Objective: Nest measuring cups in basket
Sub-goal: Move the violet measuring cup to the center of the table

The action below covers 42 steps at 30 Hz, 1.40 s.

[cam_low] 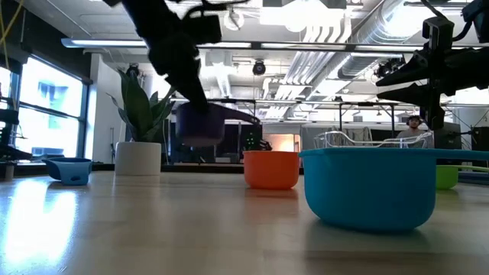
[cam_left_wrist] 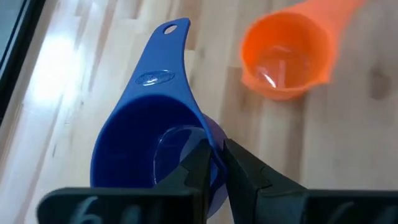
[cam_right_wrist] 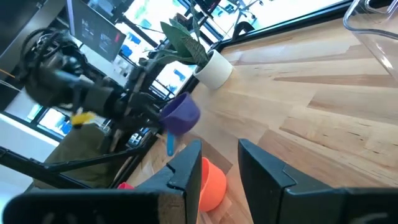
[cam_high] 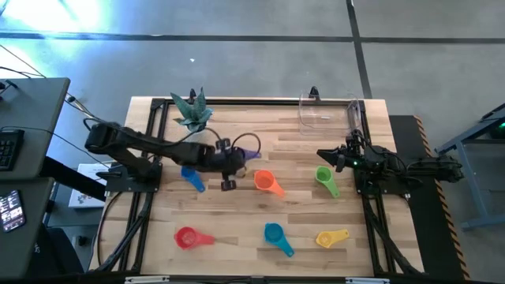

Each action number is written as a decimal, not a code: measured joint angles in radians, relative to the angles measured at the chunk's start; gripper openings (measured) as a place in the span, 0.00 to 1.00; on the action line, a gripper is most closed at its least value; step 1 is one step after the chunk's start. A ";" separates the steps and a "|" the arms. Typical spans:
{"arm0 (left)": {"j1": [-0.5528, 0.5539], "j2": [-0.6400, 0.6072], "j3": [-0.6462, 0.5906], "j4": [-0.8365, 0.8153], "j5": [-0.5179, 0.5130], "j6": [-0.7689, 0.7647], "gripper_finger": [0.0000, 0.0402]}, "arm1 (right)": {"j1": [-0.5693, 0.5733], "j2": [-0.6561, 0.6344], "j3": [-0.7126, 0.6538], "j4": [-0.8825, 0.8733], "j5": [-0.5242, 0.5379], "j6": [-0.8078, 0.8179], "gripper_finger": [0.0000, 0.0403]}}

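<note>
The left pincer (cam_high: 241,158) pinches the purple cup's (cam_right_wrist: 181,112) rim, holding it clear of the desk (cam_high: 300,237). The right pincer (cam_high: 331,155) waits spread, empty, near the basket.

The middle of the bench (cam_high: 292,130) lies bare between the potted plant (cam_high: 192,110) and the clear basket (cam_high: 330,111), so a pincer could pass there. Lower down, the orange cup (cam_high: 267,182) and the green cup (cam_high: 325,179) stand in the way. The left pincer (cam_high: 230,164) with its purple cup (cam_high: 251,154) hangs above the wood just beside the orange cup.
</note>
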 joint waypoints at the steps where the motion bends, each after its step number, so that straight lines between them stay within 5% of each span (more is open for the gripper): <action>1: -0.022 -0.007 0.000 -0.022 -0.011 -0.019 0.07 | 0.000 0.000 0.000 0.000 0.000 0.000 0.24; 15: -0.258 -0.006 0.000 -0.094 -0.102 -0.212 0.06 | 0.000 0.000 0.000 0.019 -0.028 0.062 0.24; 32: -0.464 -0.003 0.000 -0.080 -0.193 -0.321 0.05 | 0.033 0.003 0.000 0.346 -0.109 0.087 0.24; 42: -0.510 0.103 0.000 0.004 -0.214 -0.322 0.06 | 0.213 0.158 0.000 0.493 0.050 0.082 0.24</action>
